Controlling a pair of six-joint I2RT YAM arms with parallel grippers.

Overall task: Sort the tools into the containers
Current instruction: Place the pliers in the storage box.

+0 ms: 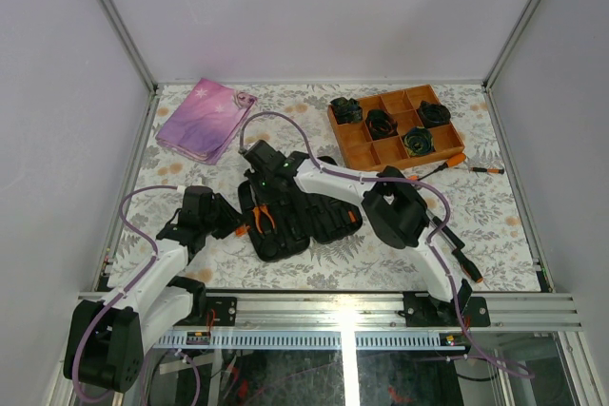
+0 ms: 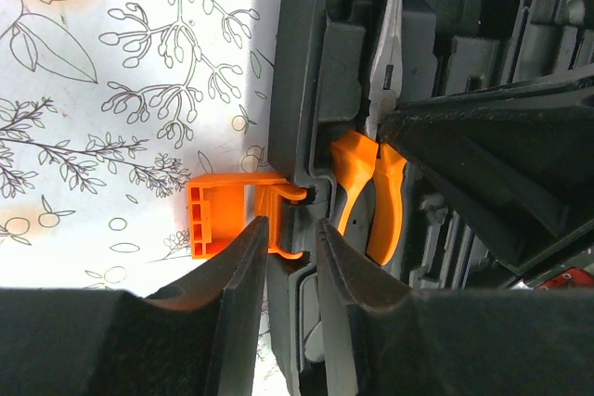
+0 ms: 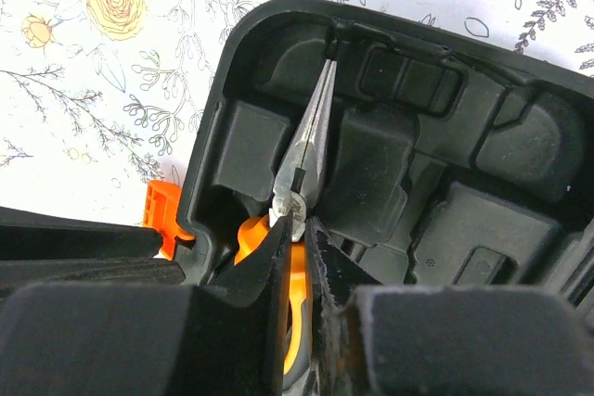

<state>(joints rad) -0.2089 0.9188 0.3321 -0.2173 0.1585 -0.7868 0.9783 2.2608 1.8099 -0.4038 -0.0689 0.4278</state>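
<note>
The black tool case point(image 1: 319, 225) lies open at the table's middle. Orange-handled needle-nose pliers point(image 1: 264, 219) lie in its left half. My right gripper point(image 1: 262, 199) reaches in from above and is shut on one orange handle of the pliers point(image 3: 311, 136), whose metal jaws point away in a moulded slot. My left gripper point(image 1: 231, 223) is part open around the case's left rim point(image 2: 306, 62), just beside the orange latch point(image 2: 218, 215). The left wrist view shows the pliers point(image 2: 371, 192) under my right gripper's fingers. Two orange-and-black drivers point(image 1: 447, 164) lie right of the case.
An orange divided tray point(image 1: 359, 147) with black rosette bundles stands at the back right. A pink-purple pouch point(image 1: 202, 119) lies at the back left. A black tool with an orange end point(image 1: 461, 254) lies at the near right by the right arm.
</note>
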